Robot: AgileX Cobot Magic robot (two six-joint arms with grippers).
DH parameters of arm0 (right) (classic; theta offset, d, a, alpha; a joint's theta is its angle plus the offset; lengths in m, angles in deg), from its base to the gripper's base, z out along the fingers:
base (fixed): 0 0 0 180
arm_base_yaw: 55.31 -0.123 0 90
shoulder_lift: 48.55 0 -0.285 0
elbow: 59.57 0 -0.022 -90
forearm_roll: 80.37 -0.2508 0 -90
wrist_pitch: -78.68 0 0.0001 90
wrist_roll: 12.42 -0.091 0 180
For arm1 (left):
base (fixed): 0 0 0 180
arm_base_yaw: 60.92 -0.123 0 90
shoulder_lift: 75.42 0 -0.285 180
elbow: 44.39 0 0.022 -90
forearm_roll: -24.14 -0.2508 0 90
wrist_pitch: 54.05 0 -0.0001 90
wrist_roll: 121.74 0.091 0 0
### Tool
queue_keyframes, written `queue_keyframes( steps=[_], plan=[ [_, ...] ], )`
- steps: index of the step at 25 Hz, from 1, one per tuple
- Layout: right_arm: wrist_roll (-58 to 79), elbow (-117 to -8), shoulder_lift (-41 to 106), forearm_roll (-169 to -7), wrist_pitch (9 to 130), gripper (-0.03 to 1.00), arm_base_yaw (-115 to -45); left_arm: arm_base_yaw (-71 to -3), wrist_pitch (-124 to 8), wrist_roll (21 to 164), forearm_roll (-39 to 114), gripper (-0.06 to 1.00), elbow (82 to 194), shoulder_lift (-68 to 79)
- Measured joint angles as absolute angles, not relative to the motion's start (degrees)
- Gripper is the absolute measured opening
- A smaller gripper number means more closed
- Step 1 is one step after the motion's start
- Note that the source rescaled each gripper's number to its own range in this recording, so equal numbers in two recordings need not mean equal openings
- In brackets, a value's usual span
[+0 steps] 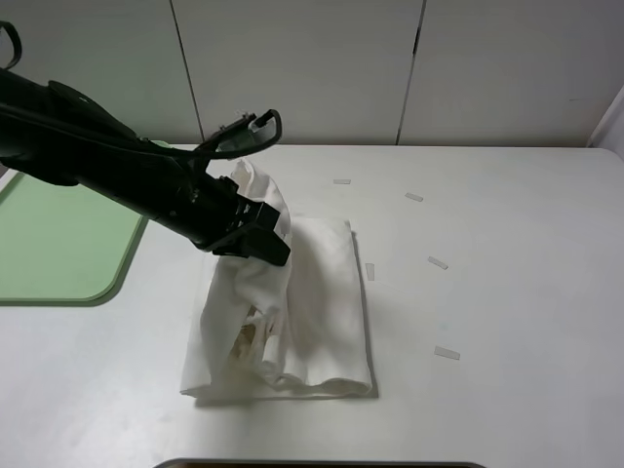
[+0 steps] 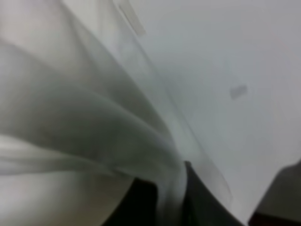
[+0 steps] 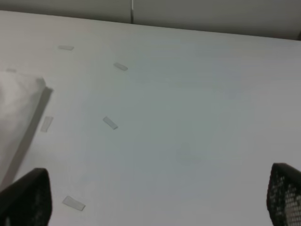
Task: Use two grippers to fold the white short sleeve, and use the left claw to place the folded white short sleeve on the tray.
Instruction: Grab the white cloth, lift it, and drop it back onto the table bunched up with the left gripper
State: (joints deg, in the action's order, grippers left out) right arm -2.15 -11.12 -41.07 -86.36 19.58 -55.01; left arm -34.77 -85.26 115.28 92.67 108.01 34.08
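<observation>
Since black two-fingered left claw [image 1: 263, 240] clamps one edge only, thin white cotton short sleeve [image 1: 327, 302] may unfurl before flat green plastic tray [image 1: 58, 249]; black right claw [image 3: 155, 197] agape, empty.

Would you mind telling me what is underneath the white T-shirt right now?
Only the white table shows around the T-shirt; its left side is lifted, pinched in the left gripper. Anything beneath the folds is covered.
</observation>
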Motion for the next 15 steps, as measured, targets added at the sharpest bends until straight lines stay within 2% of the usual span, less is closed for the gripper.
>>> queue_keyframes(
  steps=[15],
  plan=[
    [-2.15, -11.12, -41.07, -86.36, 19.64, 1.0, -55.01, -33.9, -79.34, 120.04, 97.6, 0.07, 110.41, 33.1]
  ],
)
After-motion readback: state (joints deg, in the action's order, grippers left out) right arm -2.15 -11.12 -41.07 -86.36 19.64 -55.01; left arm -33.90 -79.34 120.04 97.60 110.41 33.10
